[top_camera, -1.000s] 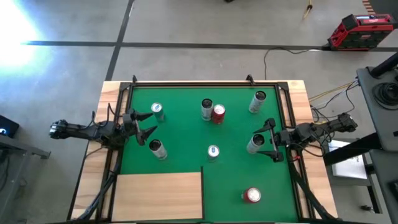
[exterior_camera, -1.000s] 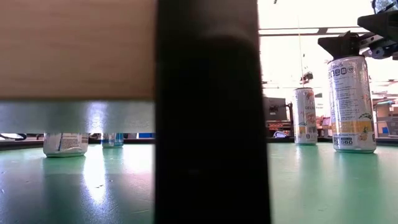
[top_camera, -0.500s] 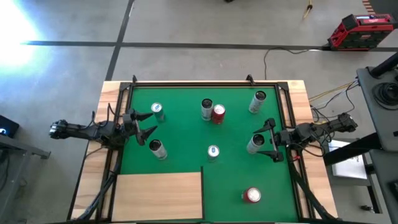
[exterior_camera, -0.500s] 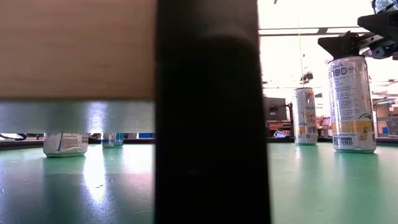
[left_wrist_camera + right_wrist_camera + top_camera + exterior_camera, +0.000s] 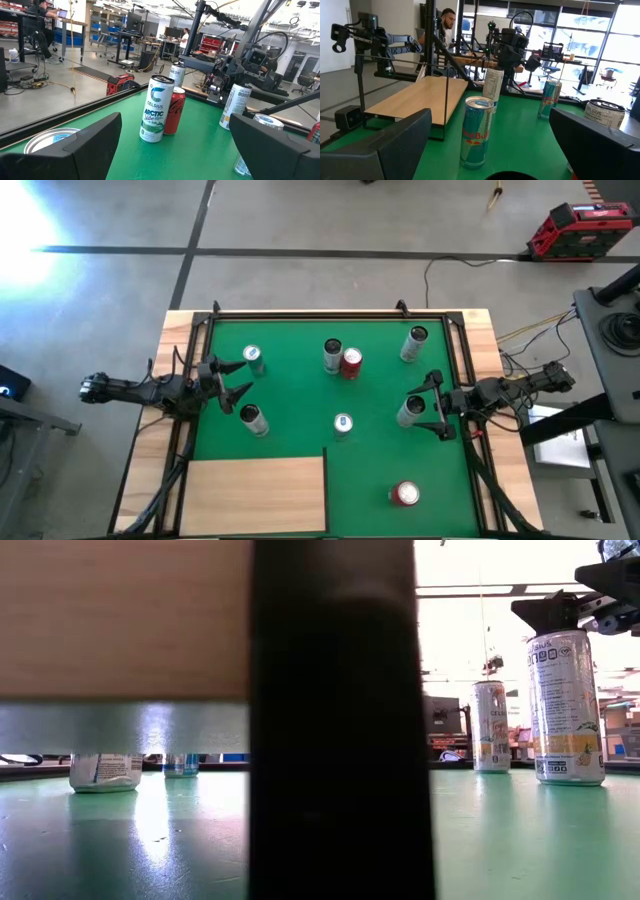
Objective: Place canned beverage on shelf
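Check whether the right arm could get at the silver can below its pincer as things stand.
Probably yes: the right pincer stands open with the silver can below its fingers, and no other can crowds it.

Overhead view of a green felt mat (image 5: 300,395) inside a wooden table rim (image 5: 180,325). The pale wooden shelf (image 5: 255,493) lies at the mat's near left corner. Eight cans stand on the mat: two at left (image 5: 254,359) (image 5: 254,420), a silver can (image 5: 332,355) touching a red can (image 5: 351,363), one small central can (image 5: 343,424), one at far right (image 5: 413,345), one at the right gripper, and a red can (image 5: 404,494) near right. The left gripper (image 5: 232,378) stands open between the two left cans. The right gripper (image 5: 428,404) is spread above a silver can (image 5: 410,411).
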Tool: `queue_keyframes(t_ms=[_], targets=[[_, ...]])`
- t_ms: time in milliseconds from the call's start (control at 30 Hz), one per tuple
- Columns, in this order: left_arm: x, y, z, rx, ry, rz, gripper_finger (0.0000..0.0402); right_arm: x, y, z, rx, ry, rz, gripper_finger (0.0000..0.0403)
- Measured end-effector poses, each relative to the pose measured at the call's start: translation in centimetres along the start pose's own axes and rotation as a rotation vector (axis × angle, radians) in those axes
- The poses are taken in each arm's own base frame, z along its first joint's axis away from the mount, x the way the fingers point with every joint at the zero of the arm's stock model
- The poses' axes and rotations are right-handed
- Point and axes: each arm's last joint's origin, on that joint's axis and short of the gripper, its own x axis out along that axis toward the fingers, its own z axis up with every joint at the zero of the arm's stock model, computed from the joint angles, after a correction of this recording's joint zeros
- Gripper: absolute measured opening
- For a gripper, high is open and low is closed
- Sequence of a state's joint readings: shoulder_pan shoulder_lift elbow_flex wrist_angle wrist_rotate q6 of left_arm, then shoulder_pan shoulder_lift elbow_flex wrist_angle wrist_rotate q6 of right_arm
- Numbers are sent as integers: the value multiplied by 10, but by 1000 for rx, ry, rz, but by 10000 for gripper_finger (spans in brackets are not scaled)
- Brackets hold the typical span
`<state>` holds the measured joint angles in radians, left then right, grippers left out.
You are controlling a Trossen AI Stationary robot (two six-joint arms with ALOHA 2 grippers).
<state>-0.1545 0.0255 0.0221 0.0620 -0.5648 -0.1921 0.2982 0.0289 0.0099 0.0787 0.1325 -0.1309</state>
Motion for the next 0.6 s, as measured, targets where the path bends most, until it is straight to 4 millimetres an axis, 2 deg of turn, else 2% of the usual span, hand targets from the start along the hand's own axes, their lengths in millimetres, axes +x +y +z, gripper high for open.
queue_keyframes(t_ms=[333, 600], targets=[[0, 0, 0, 0, 0, 0, 355, 0, 0, 1, 11, -10, -1, 396], [0, 0, 0, 0, 0, 0, 355, -2, -2, 17, 289, -181, 1, 396]])
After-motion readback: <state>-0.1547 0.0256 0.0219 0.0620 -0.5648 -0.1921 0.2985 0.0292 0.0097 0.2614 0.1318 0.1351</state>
